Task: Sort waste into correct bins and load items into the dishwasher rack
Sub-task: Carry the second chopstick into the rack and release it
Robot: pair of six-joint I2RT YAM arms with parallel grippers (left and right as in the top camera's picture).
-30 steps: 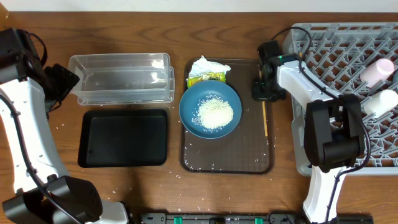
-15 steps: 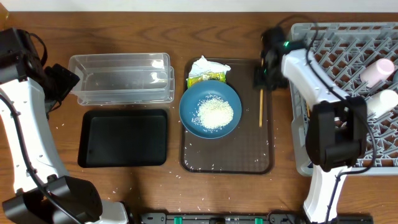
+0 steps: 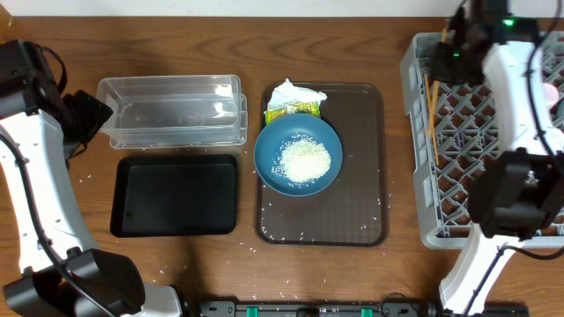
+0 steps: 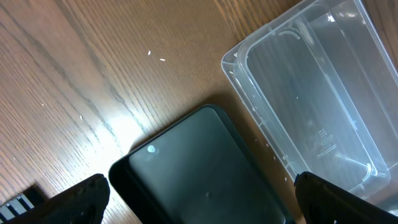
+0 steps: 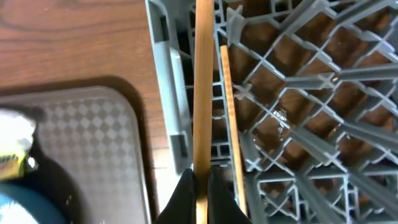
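Note:
The grey dishwasher rack [image 3: 493,176] stands at the right. My right gripper [image 3: 448,48] is over its far left wall, shut on a wooden chopstick [image 5: 202,93] that points along the wall. A second chopstick [image 5: 229,112] lies in the rack beside it, and a chopstick also shows in the overhead view [image 3: 432,119]. The dark-blue bowl [image 3: 298,154] holds a rice pile [image 3: 304,161]. The white napkin [image 3: 295,92] and yellow-green wrapper [image 3: 293,109] lie behind it. My left gripper [image 4: 205,208] is open over the black tray [image 3: 174,195], near the clear tub [image 3: 167,110]. A pink cup shows in part; the other cup and light-blue bowl are hidden.
The bowl, napkin and wrapper sit on a brown serving tray [image 3: 361,176] between the bins and the rack. Loose rice grains are scattered on the serving tray and on the wooden table [image 3: 88,180]. The right arm covers the rack's far right part.
My right gripper has lifted the chopstick off the brown tray's right side and carried it right and away, to the rack's far left wall. The left arm has not moved.

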